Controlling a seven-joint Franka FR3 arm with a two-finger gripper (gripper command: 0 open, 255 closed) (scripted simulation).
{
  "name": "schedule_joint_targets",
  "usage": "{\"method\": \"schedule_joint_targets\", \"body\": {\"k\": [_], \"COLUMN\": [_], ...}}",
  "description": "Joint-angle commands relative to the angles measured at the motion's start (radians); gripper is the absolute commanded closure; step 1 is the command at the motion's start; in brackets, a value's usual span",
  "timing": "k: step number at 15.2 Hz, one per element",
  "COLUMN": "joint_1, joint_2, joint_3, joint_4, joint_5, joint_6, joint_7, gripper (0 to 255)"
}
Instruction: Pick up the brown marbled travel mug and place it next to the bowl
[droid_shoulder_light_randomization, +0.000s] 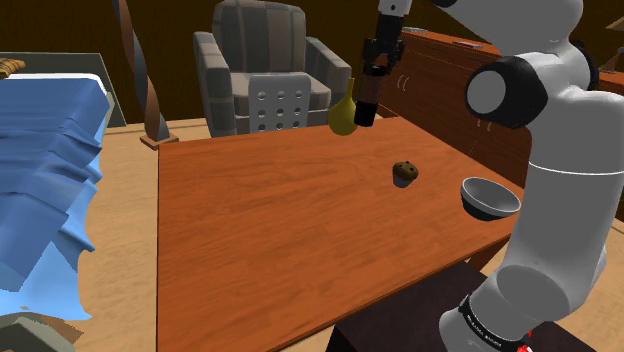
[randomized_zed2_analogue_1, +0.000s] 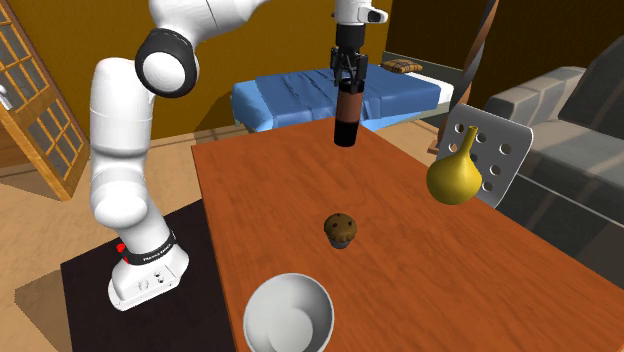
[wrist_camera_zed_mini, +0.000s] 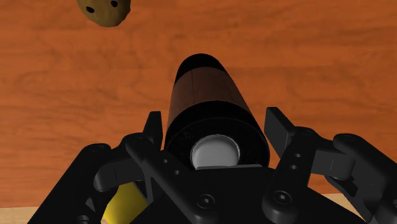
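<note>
One brown travel mug (droid_shoulder_light_randomization: 365, 102) (randomized_zed2_analogue_1: 347, 118) (wrist_camera_zed_mini: 207, 105) with dark ends hung upright above the wooden table (droid_shoulder_light_randomization: 260, 220), clasped near its top between the two fingers of the black gripper (droid_shoulder_light_randomization: 371, 76) (randomized_zed2_analogue_1: 349, 86) (wrist_camera_zed_mini: 216, 130). A chocolate-chip muffin (droid_shoulder_light_randomization: 405, 173) (randomized_zed2_analogue_1: 340, 230) sat on the tabletop, well apart from the mug. The grey bowl (droid_shoulder_light_randomization: 490, 197) (randomized_zed2_analogue_1: 288, 315) rested beyond it, near the stand. A yellow gourd-shaped vase (droid_shoulder_light_randomization: 342, 118) (randomized_zed2_analogue_1: 455, 172) stood near the table's edge.

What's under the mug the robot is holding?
Wooden table lies below the mug, with a muffin off to one side. The patch of table straight beneath the mug is bare.
</note>
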Motion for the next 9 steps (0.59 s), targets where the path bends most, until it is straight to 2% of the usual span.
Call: {"method": "schedule_joint_targets", "body": {"k": [1, 3, 4, 6, 9], "joint_1": [-0.012, -0.032, -0.033, 0.002, 0.022], "joint_2": [0.030, 0.078, 0.082, -0.074, -0.235], "joint_3": [0.000, 0.002, 0.003, -0.012, -0.022], "joint_4": [0.078, 0.188, 0.197, -0.048, -0.275], "joint_5": [0.009, 0.024, 0.025, -0.015, -0.061], "joint_6": [-0.048, -0.109, -0.114, -0.023, 0.046], "joint_7": [-0.001, -0.001, 0.000, -0.018, -0.035], "gripper": [255, 255, 255, 255, 255]}}
